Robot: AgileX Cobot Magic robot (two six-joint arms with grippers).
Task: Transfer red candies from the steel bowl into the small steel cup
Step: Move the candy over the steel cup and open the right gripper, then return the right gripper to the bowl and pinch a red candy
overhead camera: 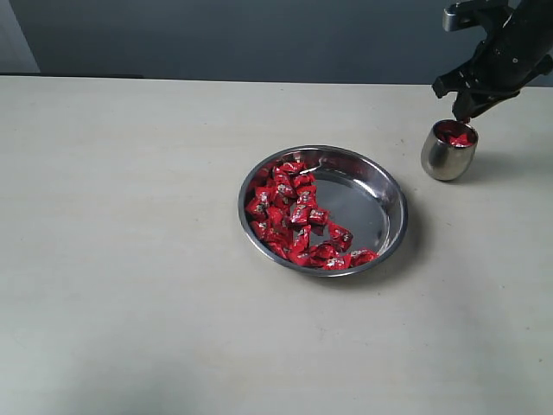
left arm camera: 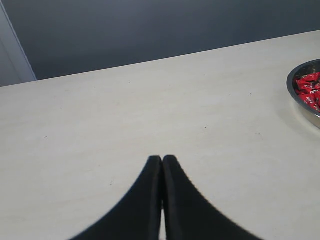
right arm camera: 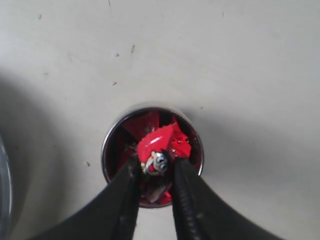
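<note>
Near far right corner of surface (overhead camera: 130,259): small steel cup (overhead camera: 448,154), upright, some red already inside. Directly over its mouth, right claw (overhead camera: 464,117) clenched on one red candy (right arm camera: 159,145), tips at mouth. Drop path straight down, nothing between. Toward middle of surface: steel bowl (overhead camera: 380,186), many red candies (overhead camera: 289,216) heaped along its left side. Left claw (left arm camera: 162,160) pinched shut, empty, well apart from bowl. Right arm nearer both vessels.

The right tool (overhead camera: 462,117) hangs above the small steel cup (overhead camera: 448,154), tips at its mouth — one candy (right arm camera: 157,142) between them. On the desk (overhead camera: 130,259), well apart from the tool, sits the steel bowl (overhead camera: 393,197) — candies (overhead camera: 289,212) heaped in its left half.
</note>
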